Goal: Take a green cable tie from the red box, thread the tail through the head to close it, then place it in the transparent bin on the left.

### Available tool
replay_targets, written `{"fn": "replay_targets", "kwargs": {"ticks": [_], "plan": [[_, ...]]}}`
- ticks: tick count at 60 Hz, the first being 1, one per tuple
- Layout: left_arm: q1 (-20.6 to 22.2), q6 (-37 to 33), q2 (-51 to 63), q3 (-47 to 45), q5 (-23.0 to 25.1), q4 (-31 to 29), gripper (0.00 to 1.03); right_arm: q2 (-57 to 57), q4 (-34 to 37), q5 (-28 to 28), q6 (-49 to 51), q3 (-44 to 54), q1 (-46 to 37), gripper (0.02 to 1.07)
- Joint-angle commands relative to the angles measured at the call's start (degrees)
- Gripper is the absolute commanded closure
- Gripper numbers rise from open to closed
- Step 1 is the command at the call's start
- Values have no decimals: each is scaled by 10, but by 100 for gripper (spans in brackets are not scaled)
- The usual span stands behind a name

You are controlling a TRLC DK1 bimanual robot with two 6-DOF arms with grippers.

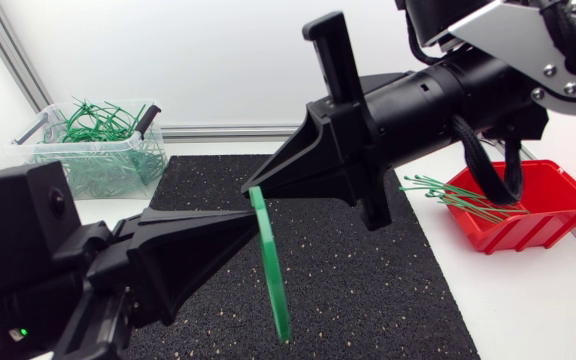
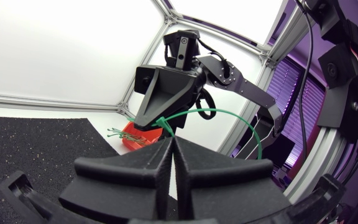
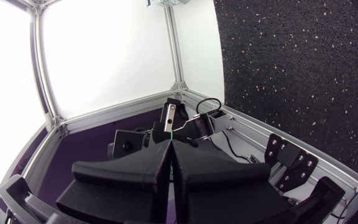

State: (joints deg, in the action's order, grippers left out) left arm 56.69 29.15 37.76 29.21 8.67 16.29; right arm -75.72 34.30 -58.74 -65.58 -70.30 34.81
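Note:
A green cable tie hangs as a loop above the black mat, seen edge-on in the head view. My left gripper comes in from the lower left and is shut on the tie near the top of the loop. My right gripper reaches across from the upper right, its tips meeting the left's, shut on the same tie. In the left wrist view the tie arcs away beside my shut left gripper. In the right wrist view a short green tip pokes out of my shut right gripper.
The red box with several green ties stands at the right edge of the black mat. The transparent bin, full of closed green ties, stands at the back left. Both arms hover over the mat's middle.

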Motion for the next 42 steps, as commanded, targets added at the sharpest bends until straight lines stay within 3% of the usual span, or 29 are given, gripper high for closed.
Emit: {"fn": "replay_targets", "kwargs": {"ticks": [1, 36, 39, 42], "plan": [[4, 14, -23, 29, 25, 30, 100, -26, -4, 34, -8, 25, -22, 101], [-12, 13, -21, 30, 29, 12, 100, -20, 16, 61, 23, 25, -17, 101], [-20, 11, -21, 30, 29, 3, 100, -6, 18, 61, 28, 22, -17, 94], [-27, 7, -20, 30, 32, -10, 100, 7, 33, 57, 44, 16, -16, 78]]}}
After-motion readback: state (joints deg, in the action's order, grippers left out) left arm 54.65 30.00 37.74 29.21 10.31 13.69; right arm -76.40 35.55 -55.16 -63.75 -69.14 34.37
